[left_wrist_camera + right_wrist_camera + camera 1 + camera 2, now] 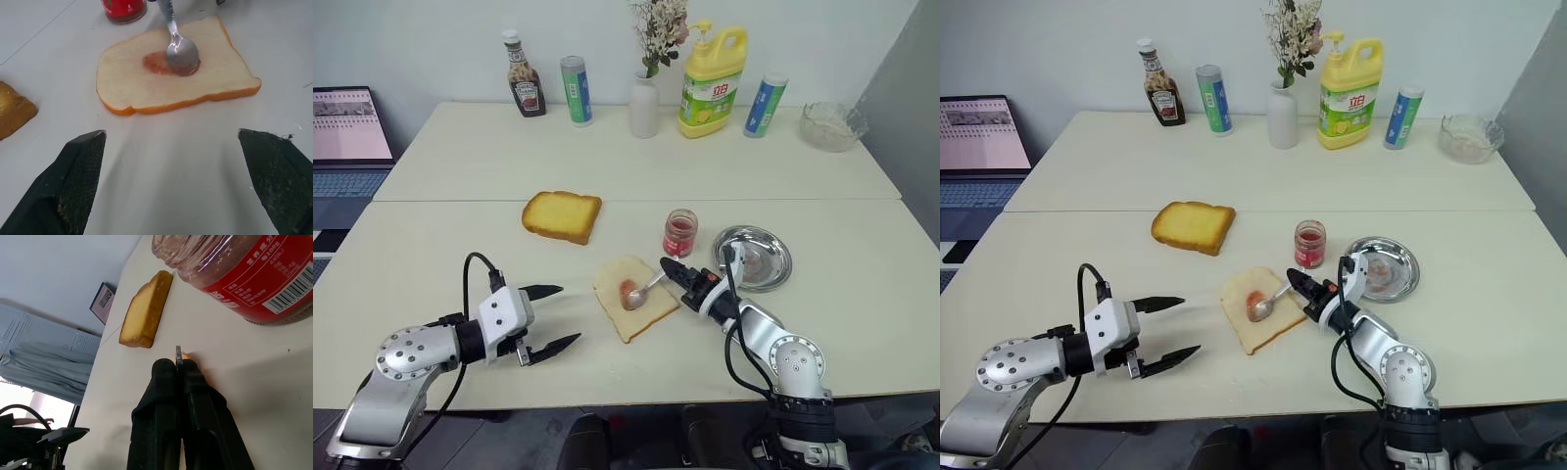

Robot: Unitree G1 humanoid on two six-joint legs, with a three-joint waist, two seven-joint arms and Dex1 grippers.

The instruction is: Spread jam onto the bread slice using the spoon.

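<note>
Spreading is underway: right gripper (pixel 670 267) pinches the slim silver spoon (pixel 643 292), its bowl on a small red smear mid-frame on the pale square bread slice (pixel 634 297); most crumb remains bare. Left gripper (pixel 551 318) is spread wide.

My left gripper (pixel 551 318) hangs low over the tabletop, fingers spread wide apart, nothing btwn them, pointing fwd and inward to my right. Left forearm reaches in from the near-left corner, wrist about level. My right gripper (pixel 668 268) is clamped tight, both fingers pressed together, pinching a thin metal handle. Right arm comes up from the near edge, wrist angled toward my left.
</note>
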